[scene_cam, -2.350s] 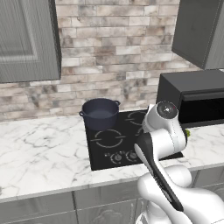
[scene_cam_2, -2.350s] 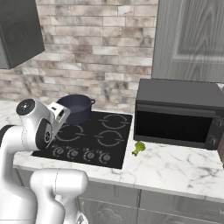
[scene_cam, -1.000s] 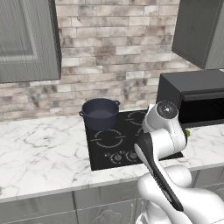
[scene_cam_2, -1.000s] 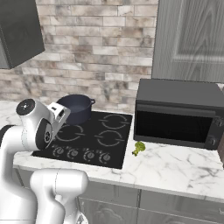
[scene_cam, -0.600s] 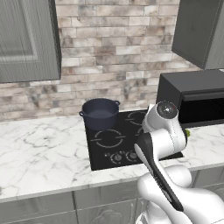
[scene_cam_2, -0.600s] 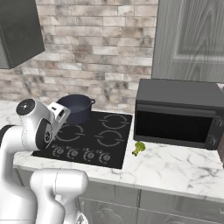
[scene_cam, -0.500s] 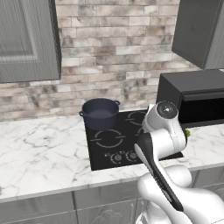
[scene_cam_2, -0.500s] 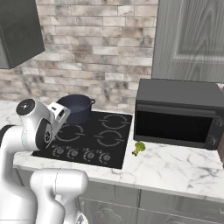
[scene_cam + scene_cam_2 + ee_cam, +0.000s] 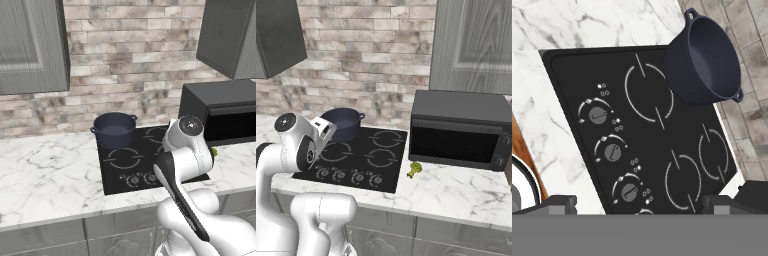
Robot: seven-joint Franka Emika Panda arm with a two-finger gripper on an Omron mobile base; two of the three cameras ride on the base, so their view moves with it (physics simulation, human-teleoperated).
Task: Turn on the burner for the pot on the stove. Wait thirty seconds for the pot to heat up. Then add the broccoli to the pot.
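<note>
Matt dark pot (image 9: 115, 129) on a glossy black glass stove (image 9: 662, 145), set in smooth veined marble counter (image 9: 45, 170).

My gripper (image 9: 637, 204) wide open, above front of stove (image 9: 662, 150). Nothing between fingertips and knobs (image 9: 612, 151) below: straight drop free. Pot (image 9: 704, 57) ahead on far ring, mouth uncovered, open from above. Microwave (image 9: 458, 130) walls off far side past stove; broccoli (image 9: 415, 169) in front of it, reachable from above.
</note>
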